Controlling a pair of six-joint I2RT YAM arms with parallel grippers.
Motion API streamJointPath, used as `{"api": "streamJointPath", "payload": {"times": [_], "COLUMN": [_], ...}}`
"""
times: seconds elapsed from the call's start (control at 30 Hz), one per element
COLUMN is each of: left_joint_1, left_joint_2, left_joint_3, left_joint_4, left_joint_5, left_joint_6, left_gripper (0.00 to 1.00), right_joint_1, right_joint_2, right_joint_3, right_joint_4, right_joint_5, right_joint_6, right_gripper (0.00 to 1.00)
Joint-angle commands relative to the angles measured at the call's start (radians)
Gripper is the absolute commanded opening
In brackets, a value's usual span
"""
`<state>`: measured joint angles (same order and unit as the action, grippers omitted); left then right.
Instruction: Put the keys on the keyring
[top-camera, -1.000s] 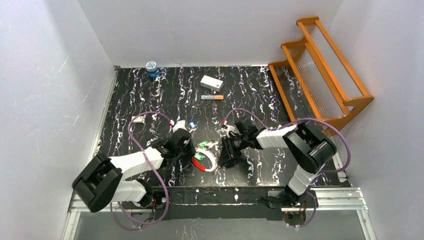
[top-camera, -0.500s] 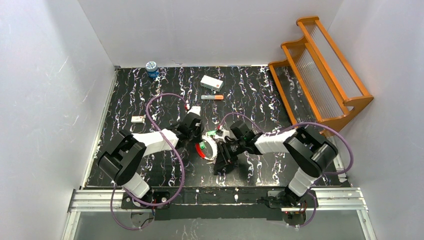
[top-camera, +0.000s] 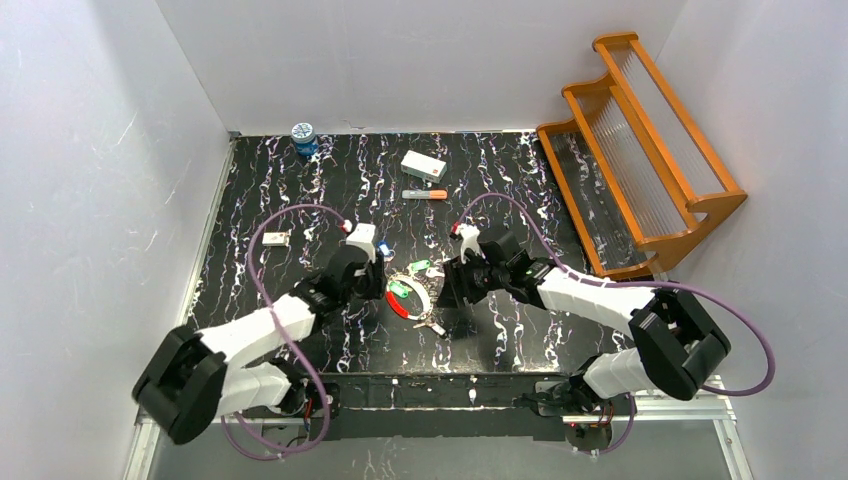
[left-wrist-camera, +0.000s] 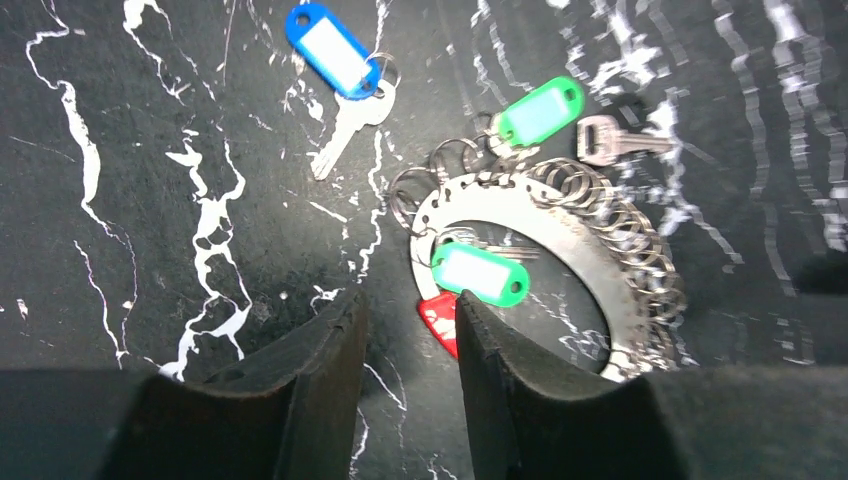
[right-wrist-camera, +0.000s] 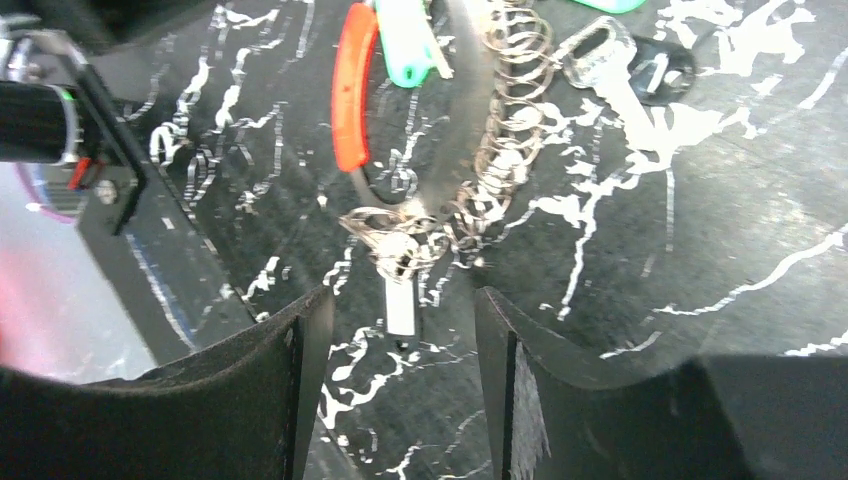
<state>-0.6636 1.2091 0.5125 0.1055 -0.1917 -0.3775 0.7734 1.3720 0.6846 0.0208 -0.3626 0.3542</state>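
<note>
While your left gripper (left-wrist-camera: 409, 318) and right gripper (right-wrist-camera: 400, 312) stand apart, empty: beyond left one, one blue-tagged silver key (left-wrist-camera: 336, 55), two green plastic tags (left-wrist-camera: 480, 272), one perforated silver-and-red keyring loop (left-wrist-camera: 622, 236).

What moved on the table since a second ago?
The keyring slid a little away from the arm bases. The left end effector and right end effector now flank it, both open, gripping nothing. The blue-tagged key, marker, white box and orange rack stayed put.
</note>
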Motion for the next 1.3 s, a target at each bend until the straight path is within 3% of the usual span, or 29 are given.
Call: {"api": "streamJointPath", "payload": {"times": [0.0,0.27,0.37,0.57,0.8,0.97,1.27], "left_joint_1": [0.003,0.004,0.004,0.004,0.004,0.004,0.004], "left_joint_2": [-0.174,-0.353,-0.371,-0.361,-0.317,-0.295,-0.301], "left_joint_3": [-0.108,-0.264,-0.28,-0.292,-0.284,-0.279,-0.281], "left_joint_4": [0.106,0.203,0.205,0.242,0.26,0.264,0.27], "left_joint_5": [0.048,0.09,0.094,0.12,0.128,0.133,0.124], "left_joint_6": [-0.022,-0.114,-0.13,-0.144,-0.156,-0.162,-0.156], "left_gripper": [0.38,0.44,0.44,0.46,0.46,0.45,0.45], "right_joint_1": [-0.006,-0.005,-0.007,-0.076,-0.176,-0.176,-0.146], "right_joint_2": [-0.001,0.048,0.054,0.106,0.193,0.277,0.348], "right_joint_3": [0.039,0.016,0.008,0.038,-0.025,-0.065,-0.06], "right_joint_4": [-0.046,0.053,0.089,0.113,0.244,0.376,0.426], "right_joint_5": [0.082,-0.004,-0.022,-0.071,-0.303,-0.407,-0.394], "right_joint_6": [-0.134,-0.25,-0.253,-0.078,0.116,0.223,0.264], "right_gripper": [0.62,0.6,0.54,0.48,0.47,0.35,0.3]}}
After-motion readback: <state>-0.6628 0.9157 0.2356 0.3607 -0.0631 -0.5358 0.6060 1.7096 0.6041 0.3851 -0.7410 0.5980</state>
